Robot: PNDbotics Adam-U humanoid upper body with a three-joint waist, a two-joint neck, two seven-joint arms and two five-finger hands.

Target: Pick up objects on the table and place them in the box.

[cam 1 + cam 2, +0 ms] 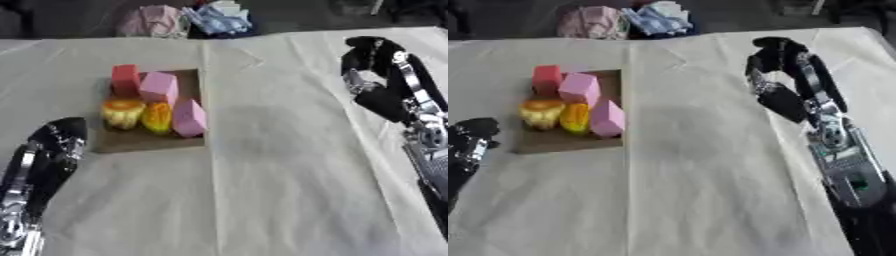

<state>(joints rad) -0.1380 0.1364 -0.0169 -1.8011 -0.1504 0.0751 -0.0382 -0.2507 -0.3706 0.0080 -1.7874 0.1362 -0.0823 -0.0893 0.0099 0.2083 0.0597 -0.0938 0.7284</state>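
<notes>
Apparently all blocks [158, 87] sit in the box [149, 140] at 10 o'clock; likely light, rigid, best taken by flat sides; right hand [779, 95] curled, empty; left hand [59, 137] relaxed.

Open cloth-covered table [280, 190] with one cluster of obstacles at the left, in a shallow cardboard box [144, 142].

The box's far half is crowded: a red block [125, 79], two pink blocks [159, 86] [189, 118], an orange-yellow object [122, 112] and a yellow object [157, 118] sit touching or just beside one another. Its near strip is bare. The wide cloth between the box and the right hand [776, 67], raised at the right side, lies unobstructed, as does the near middle. The left hand [57, 145] rests near the box's near-left corner. Bundled fabric [188, 20] lies beyond the far edge.
</notes>
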